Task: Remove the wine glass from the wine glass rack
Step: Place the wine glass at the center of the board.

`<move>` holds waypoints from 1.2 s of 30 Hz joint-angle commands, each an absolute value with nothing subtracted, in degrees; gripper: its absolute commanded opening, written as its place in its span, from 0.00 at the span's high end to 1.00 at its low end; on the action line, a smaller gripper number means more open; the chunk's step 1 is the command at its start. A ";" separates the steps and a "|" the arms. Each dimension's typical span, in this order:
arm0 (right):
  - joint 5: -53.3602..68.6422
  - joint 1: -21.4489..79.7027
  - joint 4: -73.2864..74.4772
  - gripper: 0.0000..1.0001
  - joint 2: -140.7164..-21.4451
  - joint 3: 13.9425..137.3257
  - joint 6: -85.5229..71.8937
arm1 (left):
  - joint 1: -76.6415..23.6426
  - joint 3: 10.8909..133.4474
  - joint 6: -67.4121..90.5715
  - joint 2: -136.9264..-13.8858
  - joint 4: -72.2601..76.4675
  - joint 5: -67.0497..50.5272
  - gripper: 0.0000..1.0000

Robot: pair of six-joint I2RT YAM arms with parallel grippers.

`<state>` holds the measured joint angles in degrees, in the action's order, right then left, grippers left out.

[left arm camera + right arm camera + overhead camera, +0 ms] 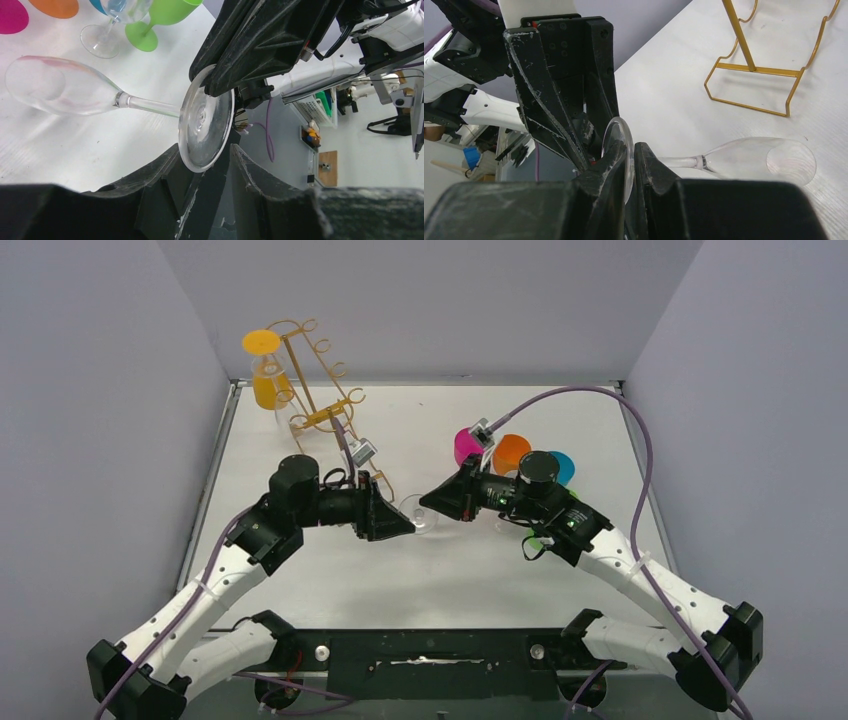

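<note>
White table (470, 580), grey walls (100, 360). Wine glass (65, 87) hangs upside down between both jaws: right jaws clamp its foot rim, left jaws stand open around the foot.

Light: bright, even, from above | Shadows: faint on matte white tabletop (470, 570) | Glare: sheen on clear stemmed wine glass (202, 120) | Focus: wrist-view foregrounds soft

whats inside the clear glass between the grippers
Nothing visible: the clear wine glass looks empty, table showing through its bowl. The right gripper covers part of its foot.
</note>
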<state>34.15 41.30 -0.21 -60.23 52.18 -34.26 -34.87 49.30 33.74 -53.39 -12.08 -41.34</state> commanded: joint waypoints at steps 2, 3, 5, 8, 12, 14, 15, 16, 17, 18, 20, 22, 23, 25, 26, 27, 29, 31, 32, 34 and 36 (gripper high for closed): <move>33.43 41.05 -7.23 1.00 -59.81 52.16 -34.07 | -35.33 49.39 38.43 -54.78 -1.71 -44.40 0.69; 33.81 41.05 -7.36 1.00 -59.99 52.27 -34.14 | -35.29 49.05 39.11 -55.00 -0.29 -44.32 0.70; 34.43 41.10 -7.38 1.00 -60.13 52.38 -34.11 | -35.31 48.45 40.23 -55.41 1.77 -44.21 0.75; 34.87 41.05 -7.29 1.00 -60.19 52.31 -33.84 | -35.28 48.10 40.10 -56.23 1.66 -44.82 1.00; 36.19 41.13 -7.06 1.00 -60.68 52.70 -33.49 | -35.37 47.46 39.11 -55.45 1.06 -44.16 1.00; 36.04 41.19 -6.75 0.95 -60.56 52.94 -33.14 | -35.39 47.17 38.33 -54.76 1.05 -44.16 1.00; 35.45 41.07 -6.53 0.90 -60.30 52.99 -33.02 | -35.37 46.97 37.97 -54.56 1.01 -44.25 1.00; 34.59 41.05 -6.29 0.81 -59.96 53.00 -32.82 | -35.36 46.88 37.24 -54.26 0.83 -44.54 1.00; 33.40 40.98 -5.99 0.72 -59.50 52.91 -32.54 | -35.39 46.73 36.60 -53.99 0.73 -44.96 1.00; 31.48 40.92 -5.57 0.64 -58.94 52.87 -32.21 | -35.38 46.73 35.71 -53.67 0.60 -45.45 1.00; 26.97 40.78 -3.90 0.49 -57.62 52.74 -31.56 | -35.54 46.24 33.41 -52.75 1.36 -47.54 1.00; 21.17 40.39 -1.91 0.43 -56.13 52.53 -30.99 | -35.67 44.30 32.94 -50.84 4.64 -48.50 1.00; 16.28 40.23 -0.28 0.41 -55.39 52.52 -31.03 | -35.61 43.28 32.24 -49.82 5.84 -48.85 1.00; 3.02 39.45 6.10 0.34 -54.35 53.86 -35.17 | -35.62 41.49 28.80 -47.58 6.06 -49.34 1.00; -1.09 38.03 9.65 0.31 -54.18 54.87 -37.86 | -35.64 40.64 26.95 -46.52 5.64 -49.30 1.00; -1.75 35.77 12.24 0.31 -54.08 55.72 -38.79 | -35.65 39.84 24.98 -45.42 5.27 -49.17 1.00; -0.24 30.56 14.53 0.29 -53.72 56.64 -40.10 | -35.67 38.03 21.35 -42.86 5.38 -49.34 1.00; 1.90 28.15 14.10 0.29 -52.84 56.08 -40.62 | -35.68 35.59 17.18 -40.52 5.82 -51.51 1.00; 3.39 27.25 13.38 0.28 -52.46 55.61 -40.68 | -35.66 34.92 14.90 -39.71 5.77 -53.12 1.00; 8.57 25.11 12.82 0.26 -52.33 55.40 -40.11 | -35.61 34.06 12.89 -38.55 5.22 -55.01 1.00; 14.58 21.95 15.34 0.24 -53.16 56.78 -39.59 | -35.62 32.92 9.11 -37.79 4.87 -59.37 1.00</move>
